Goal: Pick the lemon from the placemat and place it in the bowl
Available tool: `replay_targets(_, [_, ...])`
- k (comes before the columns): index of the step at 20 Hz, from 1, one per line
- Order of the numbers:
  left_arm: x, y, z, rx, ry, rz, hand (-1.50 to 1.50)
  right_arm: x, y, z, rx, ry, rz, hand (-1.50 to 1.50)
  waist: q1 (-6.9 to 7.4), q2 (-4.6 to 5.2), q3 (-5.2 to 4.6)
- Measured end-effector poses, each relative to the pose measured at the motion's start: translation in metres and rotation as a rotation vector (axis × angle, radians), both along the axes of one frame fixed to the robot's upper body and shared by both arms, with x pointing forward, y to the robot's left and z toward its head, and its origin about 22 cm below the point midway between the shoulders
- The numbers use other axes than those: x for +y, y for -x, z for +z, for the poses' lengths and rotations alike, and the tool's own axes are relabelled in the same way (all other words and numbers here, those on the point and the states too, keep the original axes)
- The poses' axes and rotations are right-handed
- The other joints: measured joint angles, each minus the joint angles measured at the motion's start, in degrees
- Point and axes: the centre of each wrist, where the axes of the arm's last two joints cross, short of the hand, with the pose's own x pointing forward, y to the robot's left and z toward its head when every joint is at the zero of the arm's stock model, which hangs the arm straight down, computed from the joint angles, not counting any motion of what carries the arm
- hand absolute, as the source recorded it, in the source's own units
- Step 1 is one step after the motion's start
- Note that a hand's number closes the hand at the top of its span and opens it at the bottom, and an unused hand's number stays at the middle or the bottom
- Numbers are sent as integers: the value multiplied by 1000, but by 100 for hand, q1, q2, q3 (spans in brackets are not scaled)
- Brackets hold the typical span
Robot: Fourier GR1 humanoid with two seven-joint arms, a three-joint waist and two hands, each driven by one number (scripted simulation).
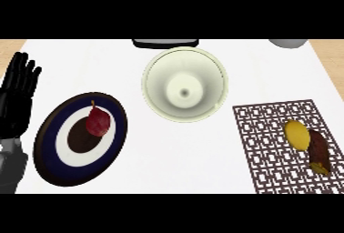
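- While the left robot hand (19,91) rests at the left edge of the view, its fingers are straight, pointing up, and hold nothing.
- On the patterned brown placemat (269,136) at the right of the white desk (101,59) lies the yellow lemon (295,134), far across the desk from that robot hand.
- Just beside the lemon, touching it on its right, lies a brown oblong thing (319,152) with a yellowish lower end; what it is cannot be told.
- Between robot hand and placemat stands the pale bowl (184,84), near the desk's far side, with nothing inside it.
- Left of the bowl and near the robot hand lies a dark plate (57,157) with blue and white rings, carrying a red pear-shaped fruit (98,122).
- Beyond the bowl, a dark object (164,43) and a grey rounded one (289,43) show at the far edge, both cut off.
- No right robot hand shows.
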Motion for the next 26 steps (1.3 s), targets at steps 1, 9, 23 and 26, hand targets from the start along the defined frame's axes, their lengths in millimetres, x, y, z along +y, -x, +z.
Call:
replay_targets(1, [-3, 2, 1, -4, -3, 1, 0, -1, -2, -5, 6, -3, -3, -150, 4, -1, 0])
replay_targets(9, [-5, 2, 3, -3, 0, -3, 0, -2, -23, -57, 25, 0, -35, -150, 9, 1, 2])
replay_targets(23, [4, 0, 0, -3, -2, -2, 0, -6, -55, -95, -14, -22, 22, -150, 0, -1, 1])
replay_targets(26, [4, 3, -5, -6, 2, -4, 0, 0, -57, -105, 4, -4, 20, -150, 1, -2, 0])
